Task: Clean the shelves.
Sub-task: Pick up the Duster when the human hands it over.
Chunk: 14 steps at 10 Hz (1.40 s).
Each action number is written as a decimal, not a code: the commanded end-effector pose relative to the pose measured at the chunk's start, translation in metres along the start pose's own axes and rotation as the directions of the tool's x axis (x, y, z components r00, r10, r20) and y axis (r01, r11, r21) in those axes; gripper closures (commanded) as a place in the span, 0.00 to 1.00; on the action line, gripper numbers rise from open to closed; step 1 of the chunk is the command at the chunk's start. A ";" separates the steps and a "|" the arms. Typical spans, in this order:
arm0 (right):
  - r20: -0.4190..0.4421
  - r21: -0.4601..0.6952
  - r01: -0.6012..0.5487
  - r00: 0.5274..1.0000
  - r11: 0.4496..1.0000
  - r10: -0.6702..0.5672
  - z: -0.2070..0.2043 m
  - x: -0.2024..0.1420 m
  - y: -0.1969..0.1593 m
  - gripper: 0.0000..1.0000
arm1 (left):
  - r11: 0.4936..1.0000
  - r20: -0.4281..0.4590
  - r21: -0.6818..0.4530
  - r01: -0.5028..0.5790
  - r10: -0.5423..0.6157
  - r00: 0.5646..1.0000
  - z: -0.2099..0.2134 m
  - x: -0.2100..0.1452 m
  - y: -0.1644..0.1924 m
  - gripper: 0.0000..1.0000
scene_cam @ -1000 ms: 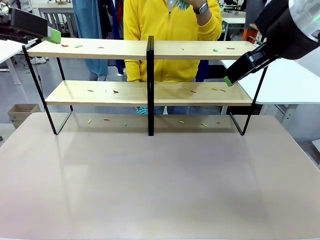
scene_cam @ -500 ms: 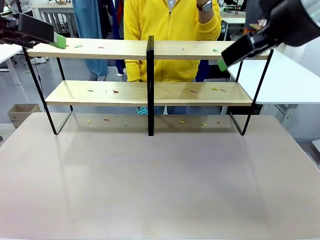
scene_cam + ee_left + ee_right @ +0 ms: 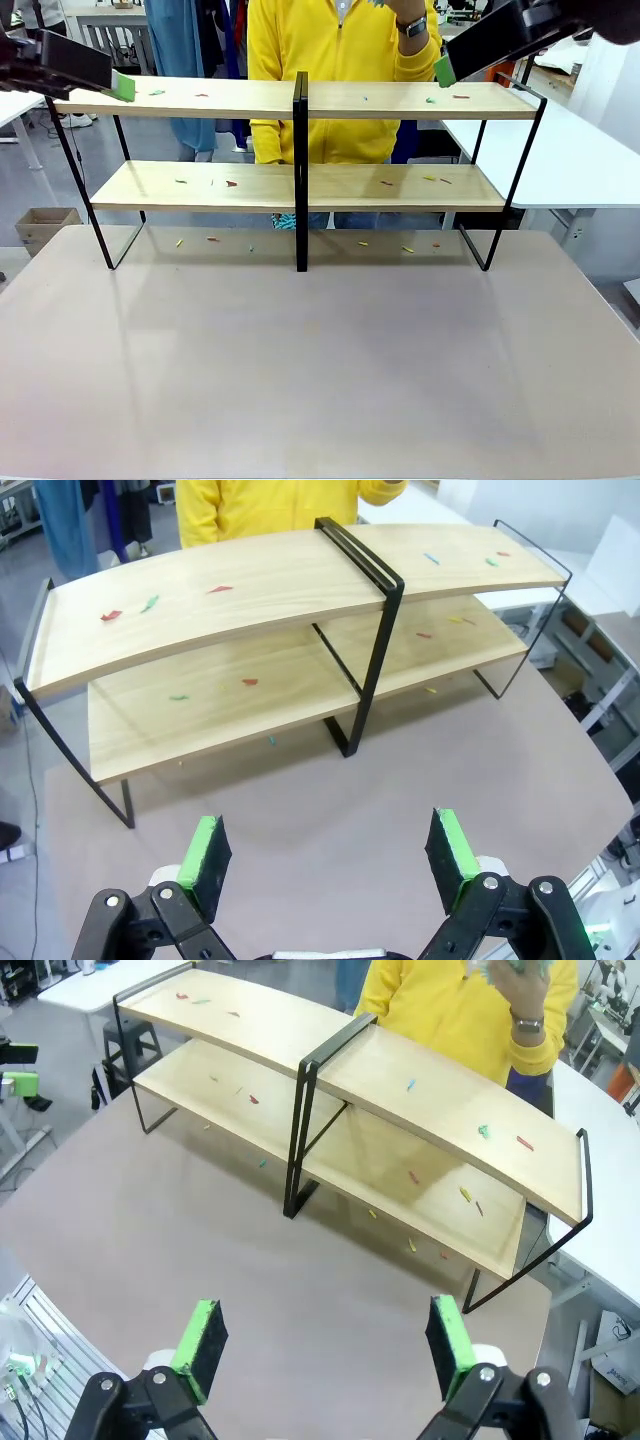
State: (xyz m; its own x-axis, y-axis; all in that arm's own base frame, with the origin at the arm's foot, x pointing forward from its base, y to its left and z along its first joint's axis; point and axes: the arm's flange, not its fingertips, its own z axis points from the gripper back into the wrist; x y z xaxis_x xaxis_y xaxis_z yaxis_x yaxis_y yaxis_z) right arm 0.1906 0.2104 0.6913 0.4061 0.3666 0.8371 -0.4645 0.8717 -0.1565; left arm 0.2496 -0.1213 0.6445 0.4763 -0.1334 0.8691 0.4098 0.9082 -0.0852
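Right hand (image 3: 445, 70) risen to shelves (image 3: 250, 98) top, fingers apart; left hand (image 3: 122, 87) already at that level, fingers apart too

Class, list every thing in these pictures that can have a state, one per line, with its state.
Shelves, upright, both boards littered with small coloured scraps.
Left gripper, jaws open, empty.
Right gripper, jaws open, empty.
Table, a few scraps lying under the shelves.

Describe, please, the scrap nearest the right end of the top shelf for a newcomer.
Find the shelves, the two-tier wooden rack at the table's far side, and follow the top board to its right end. The last scrap there is a thin red sliver; its neighbour toward the centre post is green.
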 end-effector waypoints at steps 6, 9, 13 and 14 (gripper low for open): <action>0.024 -0.036 0.062 0.998 0.997 -0.061 -0.001 -0.004 -0.007 0.00 | 1.000 0.016 -0.001 0.003 -0.003 1.000 -0.011 -0.081 0.004 0.00; 0.021 -0.050 0.080 0.997 0.996 -0.079 -0.003 -0.004 -0.012 0.00 | 1.000 0.017 0.000 0.006 -0.006 1.000 -0.011 -0.081 0.004 0.00; 0.002 -0.026 0.048 0.999 0.998 -0.048 -0.001 0.000 -0.010 0.00 | 1.000 -0.010 -0.003 0.002 -0.002 1.000 -0.005 -0.001 -0.001 0.00; 0.002 -0.026 0.048 0.999 0.998 -0.048 -0.001 0.000 -0.010 0.00 | 1.000 -0.010 -0.003 0.002 -0.002 1.000 -0.005 -0.001 -0.001 0.00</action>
State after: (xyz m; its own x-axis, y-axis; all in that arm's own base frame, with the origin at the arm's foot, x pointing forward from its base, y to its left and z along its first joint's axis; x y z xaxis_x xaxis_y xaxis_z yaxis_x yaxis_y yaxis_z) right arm 0.1962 0.2031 0.6918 0.4283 0.3225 0.8441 -0.4174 0.8991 -0.1317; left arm 0.2530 -0.1242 0.6411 0.4830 -0.1407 0.8642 0.4139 0.9064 -0.0838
